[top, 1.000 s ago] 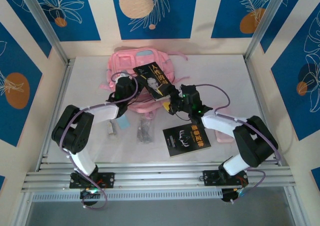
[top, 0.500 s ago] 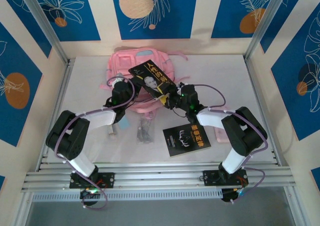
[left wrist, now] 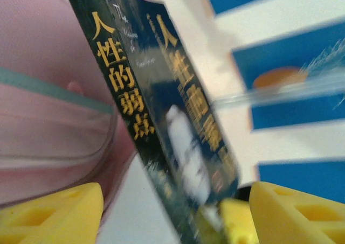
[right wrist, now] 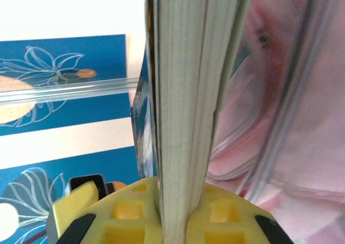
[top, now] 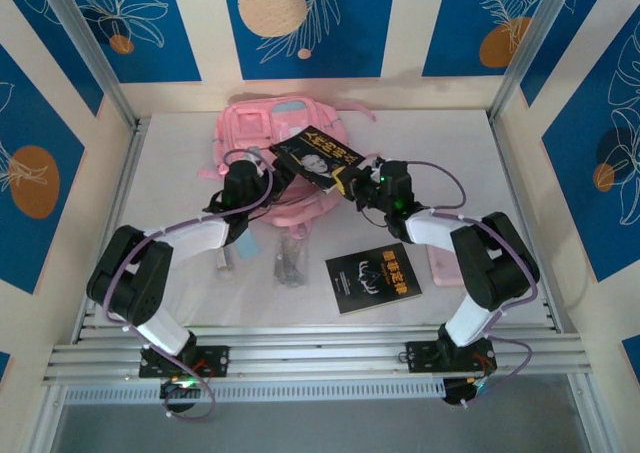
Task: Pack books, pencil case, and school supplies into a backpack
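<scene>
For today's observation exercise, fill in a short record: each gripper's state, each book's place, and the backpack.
right gripper: shut on the page edge of the face-cover book
left gripper: open, fingers on either side of that book
face-cover book: held tilted over the pink backpack
emblem-cover book: flat on the table, near side
pink backpack: at the table's far side

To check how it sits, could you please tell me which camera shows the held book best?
The top view: the book shows its whole cover, face and title, over the backpack. The left wrist view gives a blurred close-up; the right wrist view shows its page edge in the right claw.
</scene>
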